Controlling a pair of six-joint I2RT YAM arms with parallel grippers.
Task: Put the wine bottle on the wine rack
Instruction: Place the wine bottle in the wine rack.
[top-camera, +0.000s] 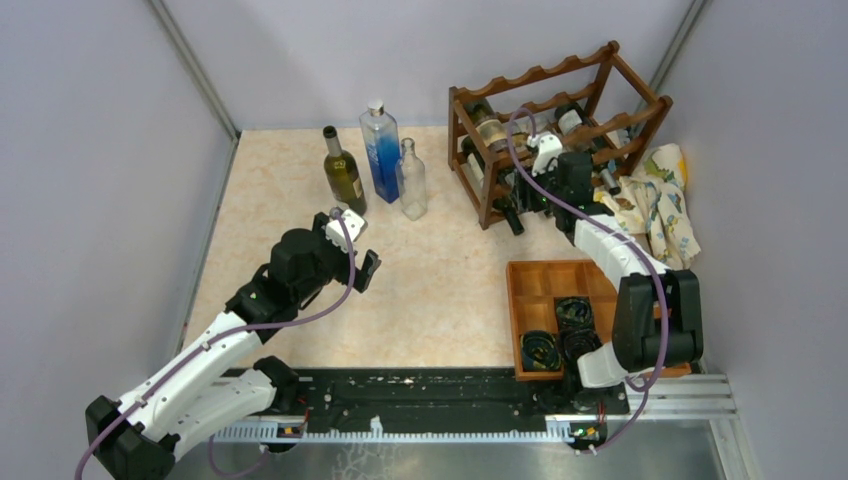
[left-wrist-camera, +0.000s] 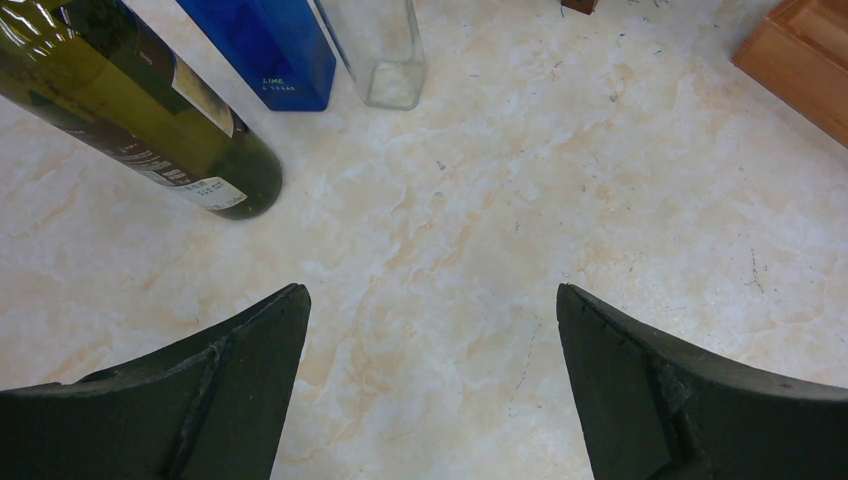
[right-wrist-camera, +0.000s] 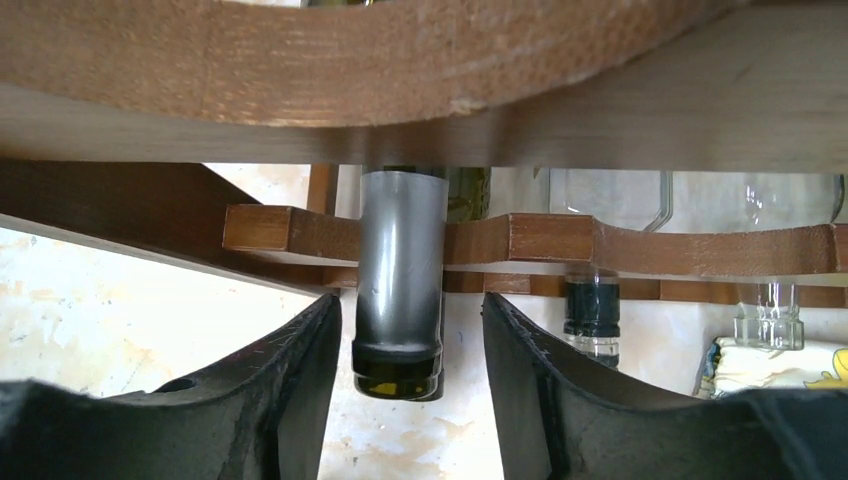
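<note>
While wine bottle (right-wrist-camera: 400, 290) lies in wine rack (right-wrist-camera: 300, 60), foil-wrapped neck poking out between scalloped rails, right hand (right-wrist-camera: 411, 300) is seen set narrowly around that neck, slim gap visible at each finger. Left hand (left-wrist-camera: 431, 288) is held spread wide above marbled tabletop (left-wrist-camera: 600, 200). Green bottle (top-camera: 343, 172), blue bottle (top-camera: 381, 150) and clear bottle (top-camera: 411, 180) are stood upright together near back wall, well apart from rack. Wooden compartment tray (top-camera: 545, 280) is seen beside right arm.
</note>
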